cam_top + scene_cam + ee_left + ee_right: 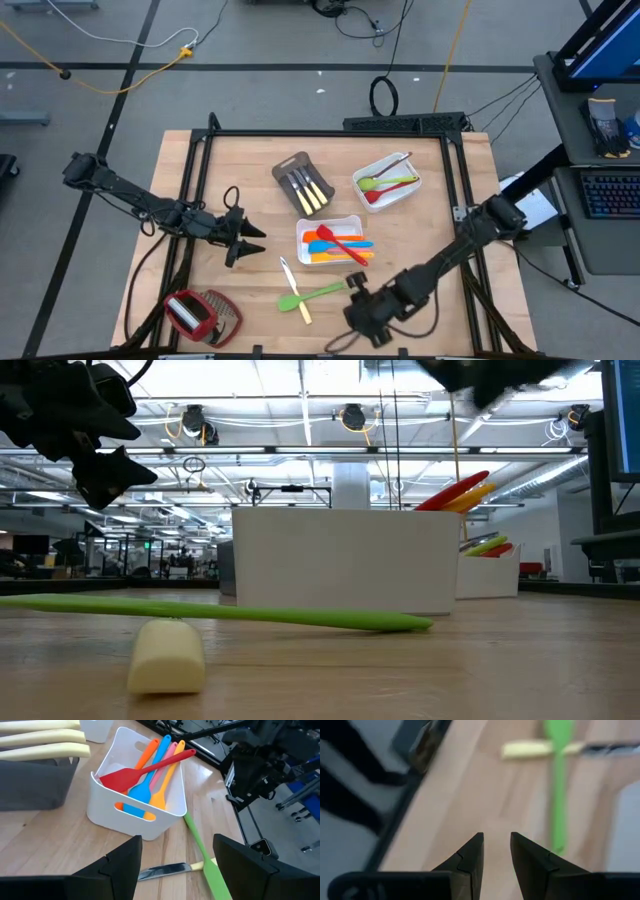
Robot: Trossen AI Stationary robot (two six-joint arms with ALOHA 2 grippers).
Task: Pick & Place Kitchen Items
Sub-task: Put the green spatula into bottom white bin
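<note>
- Right gripper (352, 282) is moving well above the near part of the table, just past the handle end of the green spatula (318, 294); from its wrist camera I read the fingers (470, 857) as nearly pressed together, a thin gap between the tips, nothing pinched.
- My right arm reaches in from the table's right edge, stretched diagonally toward the near middle.
- Left gripper (243, 243) hangs above the table left of the centre tray, fingers (120, 865) spread wide and empty; its arm comes in from the left edge.
- White tray (303, 232) at centre holds a red spatula (145, 767), a blue one (142, 787), an orange one (162, 795) and a pink one, the red one lying diagonally across the others, the rest lengthwise along the tray.
- Second white tray (397, 195), toward the far right, holds green and red spoons (385, 184), angled across it.
- Grey tray (290, 166), at the far centre, carries three pale-handled knives (308, 192) side by side, handles toward the near edge.
- On the bare wood near the front, the green spatula lies with its long axis running left-right, slightly tilted, its head to the left.
- A pale-handled knife (295, 290) crosses it, blade pointing away and left, handle toward the near edge.
</note>
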